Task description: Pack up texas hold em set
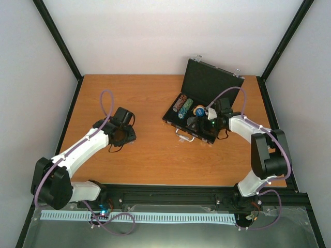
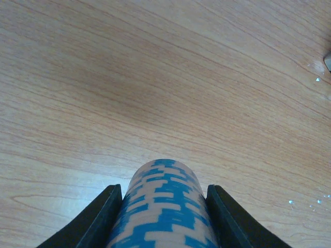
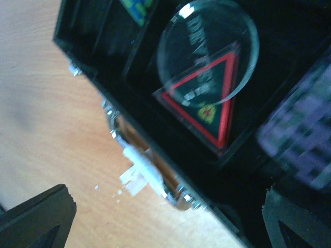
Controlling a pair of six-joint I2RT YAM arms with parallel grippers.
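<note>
Left gripper (image 1: 123,132) pinches a stack of blue-and-cream poker chips (image 2: 163,206), held on its side between 2 dark fingers (image 2: 93,222), at the left part of the table (image 1: 145,155) and well apart from the case (image 1: 209,80). Right gripper (image 1: 211,118) hangs with its fingers spread wide over the front of that case, holding nothing. The table is orange-brown wood grain, closed in on 3 sides by pale panels (image 1: 170,31) with black corner posts (image 1: 57,39). The flat black case sits at the back right, lid standing up, silver handle (image 1: 185,135) toward the arms. Inside lie 3 chip stacks (image 1: 179,103), a blue disc (image 1: 199,110), and a dark triangular token (image 3: 207,103) edged in red, under what looks like a clear round disc (image 3: 207,51); both carry lettering too blurred to read. Purple cables (image 1: 106,101) loop from each arm.
</note>
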